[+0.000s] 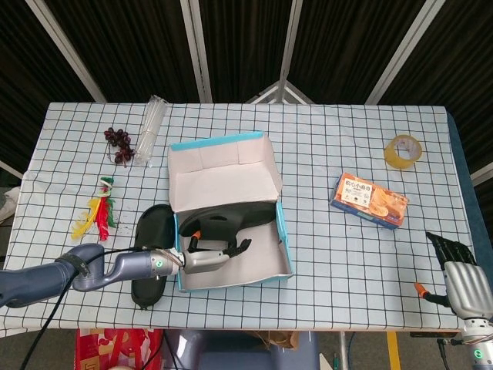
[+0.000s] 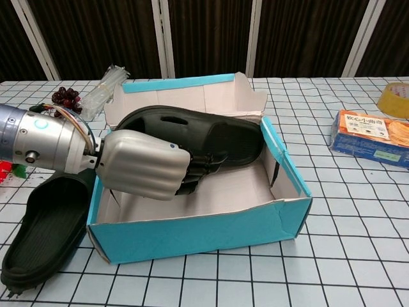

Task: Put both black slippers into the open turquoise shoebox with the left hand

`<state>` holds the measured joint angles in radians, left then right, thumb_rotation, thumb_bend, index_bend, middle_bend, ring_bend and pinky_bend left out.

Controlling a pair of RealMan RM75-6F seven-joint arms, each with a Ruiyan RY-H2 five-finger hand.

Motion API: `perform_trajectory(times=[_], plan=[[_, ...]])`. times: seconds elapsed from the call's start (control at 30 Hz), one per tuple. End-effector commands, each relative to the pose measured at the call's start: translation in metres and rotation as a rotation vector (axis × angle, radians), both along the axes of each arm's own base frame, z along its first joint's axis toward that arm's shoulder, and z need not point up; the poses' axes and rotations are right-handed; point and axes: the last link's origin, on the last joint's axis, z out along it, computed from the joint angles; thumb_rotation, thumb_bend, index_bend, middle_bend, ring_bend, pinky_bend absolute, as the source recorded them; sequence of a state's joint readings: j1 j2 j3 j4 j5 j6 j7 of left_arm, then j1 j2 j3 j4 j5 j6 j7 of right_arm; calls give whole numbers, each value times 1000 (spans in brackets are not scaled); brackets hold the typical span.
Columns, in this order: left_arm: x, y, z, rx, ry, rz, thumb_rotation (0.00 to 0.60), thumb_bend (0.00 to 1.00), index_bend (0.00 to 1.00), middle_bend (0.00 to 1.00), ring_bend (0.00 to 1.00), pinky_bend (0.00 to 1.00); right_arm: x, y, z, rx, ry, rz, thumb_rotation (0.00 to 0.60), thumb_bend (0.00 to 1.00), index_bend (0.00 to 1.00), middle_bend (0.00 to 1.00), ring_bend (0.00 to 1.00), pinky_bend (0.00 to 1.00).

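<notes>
The checked surface point(image 1: 323, 154) carries the open turquoise shoebox point(image 2: 211, 225) near its front edge, left of centre. One black slipper point(image 2: 211, 137) sits inside the box, propped at a tilt toward the back wall, with the left hand point(image 2: 144, 166) clamped on its near edge, so the first placement looks nearly finished but not released. The second slipper point(image 2: 41, 227) lies on the surface just left of the box, untouched. The right hand point(image 1: 461, 274) rests idle at the front right corner, holding nothing, fingers apart.
</notes>
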<state>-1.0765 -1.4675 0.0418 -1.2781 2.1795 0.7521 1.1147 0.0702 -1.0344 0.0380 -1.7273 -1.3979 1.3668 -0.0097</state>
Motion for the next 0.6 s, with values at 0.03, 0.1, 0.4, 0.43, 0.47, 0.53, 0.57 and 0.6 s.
perform_trajectory(times=[0.03,0.1,0.4,0.43,0.47,0.53,0.57,0.6], plan=[[3,-1,0,0,-14,-3,600,360,288,312,86,103,0,0,0,1,0,-1,600,235,96,133,124,94],[4,-2,1,1,-23,-8,600,340,261,267,72,102,0,0,0,1,0,-2,600,235,96,134,124,94],[8,-4,3,10,-38,-3,600,312,212,181,36,94,-1,0,0,0,-2,-5,600,236,96,134,124,94],[8,-4,3,12,-38,-1,600,312,211,178,34,92,-1,0,0,0,-2,-6,600,236,96,133,124,94],[8,-4,4,14,-38,1,600,312,210,173,30,88,-1,0,0,0,-2,-6,600,236,96,133,124,94],[8,-4,5,17,-35,6,600,312,206,164,21,81,-1,0,0,0,-2,-5,600,235,96,133,124,94],[8,-4,6,19,-32,8,600,313,203,157,17,78,-1,0,0,0,-2,-4,600,235,96,133,124,94],[7,-4,6,20,-29,9,600,313,200,153,14,76,-1,0,0,-1,-2,-4,600,235,96,133,124,94]])
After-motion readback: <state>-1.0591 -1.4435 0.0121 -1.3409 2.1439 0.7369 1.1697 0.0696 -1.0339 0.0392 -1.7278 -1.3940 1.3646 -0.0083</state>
